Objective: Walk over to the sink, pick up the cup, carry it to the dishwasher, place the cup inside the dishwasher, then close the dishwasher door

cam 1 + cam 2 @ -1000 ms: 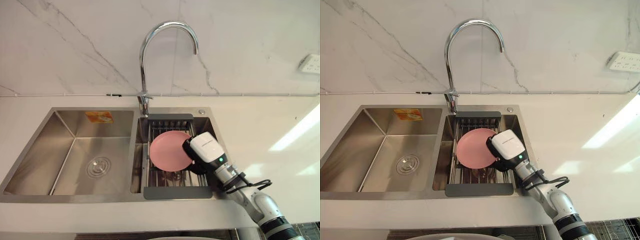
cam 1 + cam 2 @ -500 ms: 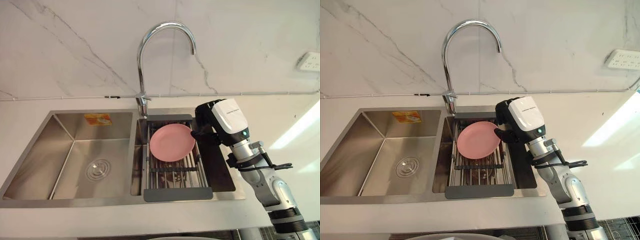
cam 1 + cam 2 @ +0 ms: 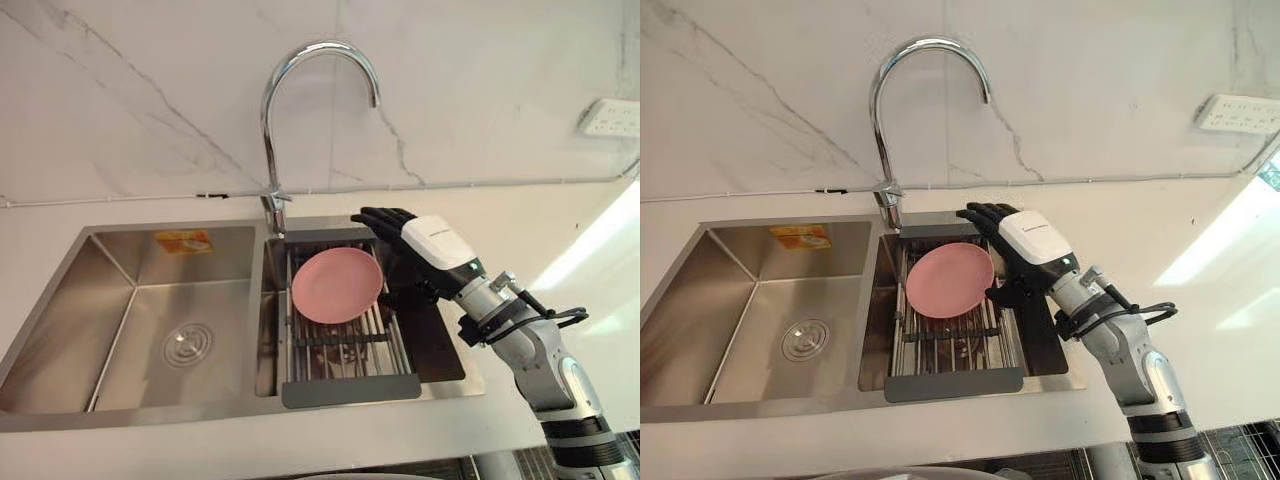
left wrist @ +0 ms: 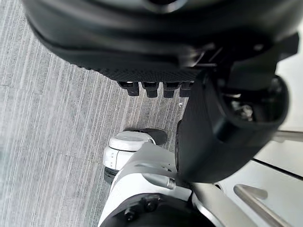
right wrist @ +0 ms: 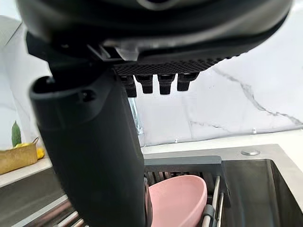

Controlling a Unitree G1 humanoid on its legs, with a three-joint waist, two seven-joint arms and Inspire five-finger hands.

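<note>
Right hand [image 3: 432, 245] spread, fingers straight, thumb apart, just right of the pink plate [image 3: 337, 285] on the sink rack [image 3: 340, 345], frame centre. I'd straddle the plate's right rim, then close firmly. Left hand [image 4: 142, 56] relaxed, idle.

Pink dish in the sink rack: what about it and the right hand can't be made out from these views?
1. Right wrist view: the right hand's thumb covers the pink dish's near edge, so contact there cannot be told.
2. Eye views: the dish hides the rack bars beneath it.
3. Eye views: rack and hand cover most of the right basin.
</note>
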